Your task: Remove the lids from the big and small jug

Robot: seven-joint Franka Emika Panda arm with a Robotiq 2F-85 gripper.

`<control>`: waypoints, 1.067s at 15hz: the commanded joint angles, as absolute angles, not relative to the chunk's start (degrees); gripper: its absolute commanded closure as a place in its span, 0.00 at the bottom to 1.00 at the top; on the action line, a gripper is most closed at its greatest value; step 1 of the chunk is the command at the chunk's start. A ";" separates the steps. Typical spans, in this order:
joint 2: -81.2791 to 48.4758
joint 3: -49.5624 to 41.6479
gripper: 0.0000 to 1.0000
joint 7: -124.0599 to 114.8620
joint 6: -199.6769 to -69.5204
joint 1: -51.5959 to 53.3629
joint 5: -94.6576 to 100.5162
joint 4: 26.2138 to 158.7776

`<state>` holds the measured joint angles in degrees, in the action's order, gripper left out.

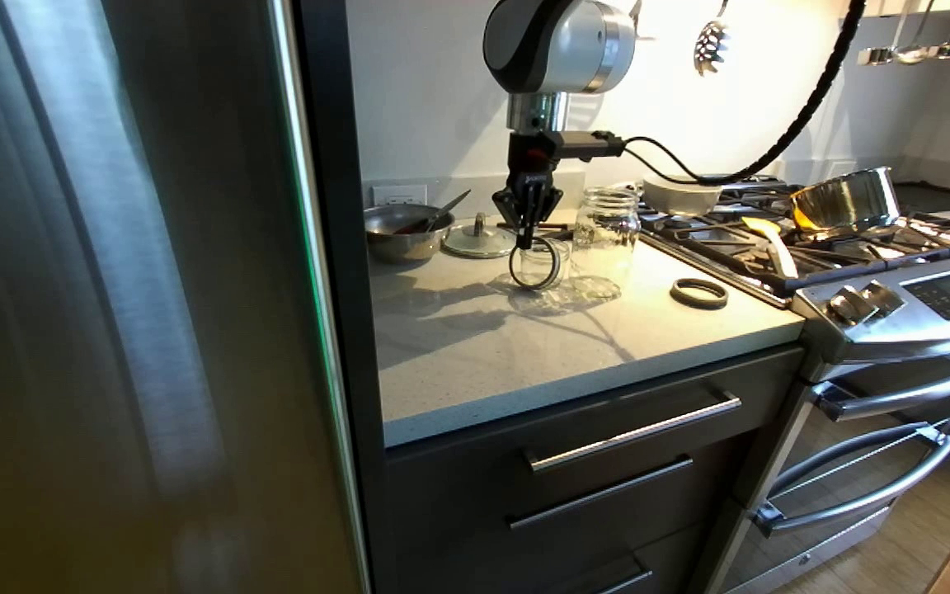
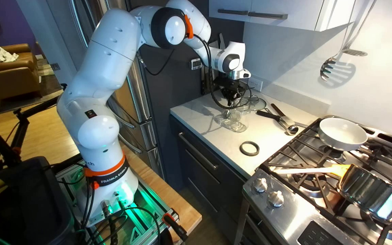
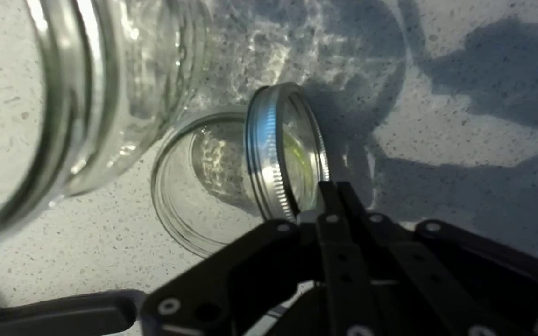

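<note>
With the end effector (image 3: pixel 336 187) I'm pinching one lid (image 3: pixel 264 149), jaws nearly together; it's hanging on edge near the small jug (image 3: pixel 194 200). The second lid (image 1: pixel 704 303) is lying on the surface (image 1: pixel 516 367), right of the big jug (image 1: pixel 605 235) in an exterior view.

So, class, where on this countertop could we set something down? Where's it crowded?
Free: the countertop's front strip, dark panel to loose lid; also between loose lid and utensils. Crowded, behind the strip: bowl, pot lid, big jug, small jug, and fingers holding a second lid.

Jugs (image 1: pixel 606 233) side by side, lid (image 1: pixel 701 304) on counter (image 1: pixel 516 355)
</note>
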<state>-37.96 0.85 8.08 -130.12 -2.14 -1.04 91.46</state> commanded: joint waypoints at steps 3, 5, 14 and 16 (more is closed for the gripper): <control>-36.58 0.45 0.55 8.57 -128.83 -1.68 1.09 91.43; -35.91 0.47 0.39 9.45 -128.61 -1.70 2.10 91.47; -35.96 0.82 0.00 11.70 -127.89 -2.02 3.53 90.87; -36.37 1.09 0.00 11.87 -127.69 -2.02 3.27 90.46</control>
<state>-35.90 0.86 11.14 -129.07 -2.02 2.84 91.00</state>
